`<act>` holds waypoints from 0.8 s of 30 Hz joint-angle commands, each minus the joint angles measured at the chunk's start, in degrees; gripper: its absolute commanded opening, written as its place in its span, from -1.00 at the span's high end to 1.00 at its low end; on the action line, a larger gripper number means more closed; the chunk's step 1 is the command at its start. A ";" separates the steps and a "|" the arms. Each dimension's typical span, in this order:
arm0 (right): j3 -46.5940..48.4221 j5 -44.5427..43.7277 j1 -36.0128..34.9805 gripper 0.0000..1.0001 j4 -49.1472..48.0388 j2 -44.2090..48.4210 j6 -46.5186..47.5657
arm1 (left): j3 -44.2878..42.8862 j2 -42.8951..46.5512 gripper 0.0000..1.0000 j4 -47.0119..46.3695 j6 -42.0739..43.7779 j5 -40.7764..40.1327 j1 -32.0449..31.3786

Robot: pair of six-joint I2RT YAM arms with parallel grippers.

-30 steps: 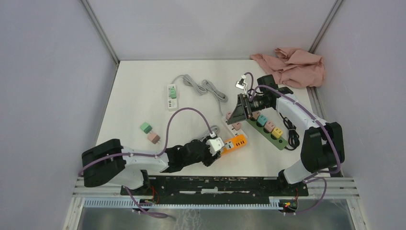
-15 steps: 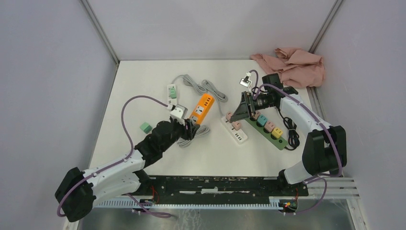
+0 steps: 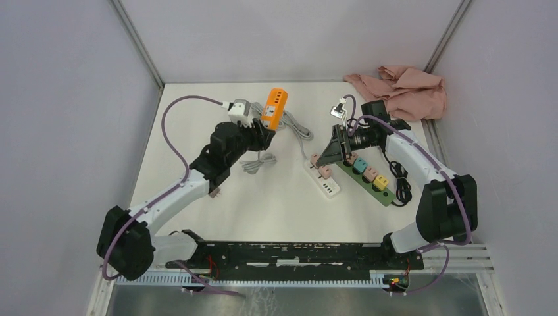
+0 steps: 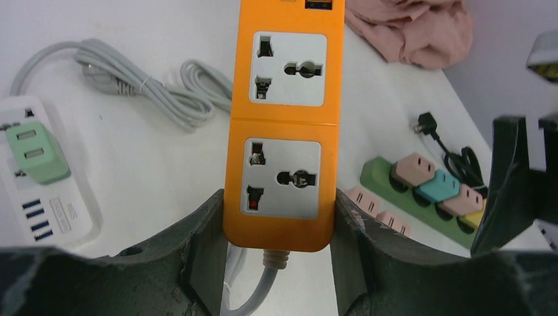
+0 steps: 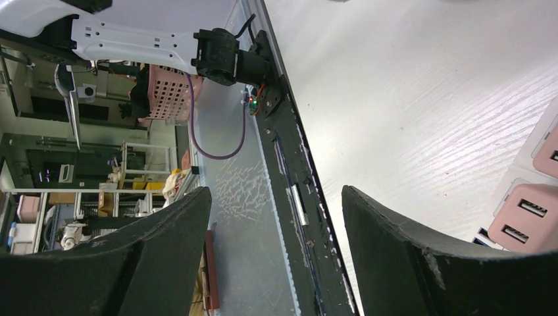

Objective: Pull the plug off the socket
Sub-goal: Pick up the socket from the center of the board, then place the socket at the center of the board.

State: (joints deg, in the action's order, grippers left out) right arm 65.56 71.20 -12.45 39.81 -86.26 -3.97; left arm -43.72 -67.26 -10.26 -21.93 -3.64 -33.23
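My left gripper [image 3: 265,126] is shut on the cord end of an orange power strip [image 3: 274,107] and holds it raised over the back left of the table. In the left wrist view the strip [image 4: 283,125] sits between my fingers [image 4: 204,250], and its two grey sockets are empty. My right gripper [image 3: 329,158] is open and empty, hovering over a white power strip [image 3: 327,181] that has pink plugs [image 3: 320,166] in it. In the right wrist view those pink plugs [image 5: 533,210] show at the right edge, beside the open gripper [image 5: 276,224].
A green power strip [image 3: 370,176] with several coloured plugs lies right of the white one. A pink cloth [image 3: 403,89] lies at the back right. A grey coiled cable [image 3: 289,125] lies mid-back. A white strip with a green plug [image 4: 36,155] lies under the left arm.
My left arm has swung from the table's near edge to the back left, lifting the orange strip with it. The right gripper has barely moved.
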 commanded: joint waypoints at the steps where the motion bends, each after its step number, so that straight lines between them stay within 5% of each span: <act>1: 1.15 2.95 0.23 -0.57 -2.24 1.93 -0.47 | -11.34 -5.88 0.94 -6.25 -5.51 2.96 2.83; 14: 1.07 3.38 0.23 -0.57 -3.07 2.93 -1.38 | -43.52 -33.73 0.94 -11.80 -10.53 3.75 4.40; 24: 1.20 1.97 1.73 -0.57 -3.18 4.10 -1.45 | -77.08 -71.26 0.94 -17.39 -33.18 19.33 3.70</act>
State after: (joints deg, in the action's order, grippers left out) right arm 65.56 71.96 -11.46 38.39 -84.40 -5.28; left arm -109.25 -129.62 -21.23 -42.72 9.15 -28.58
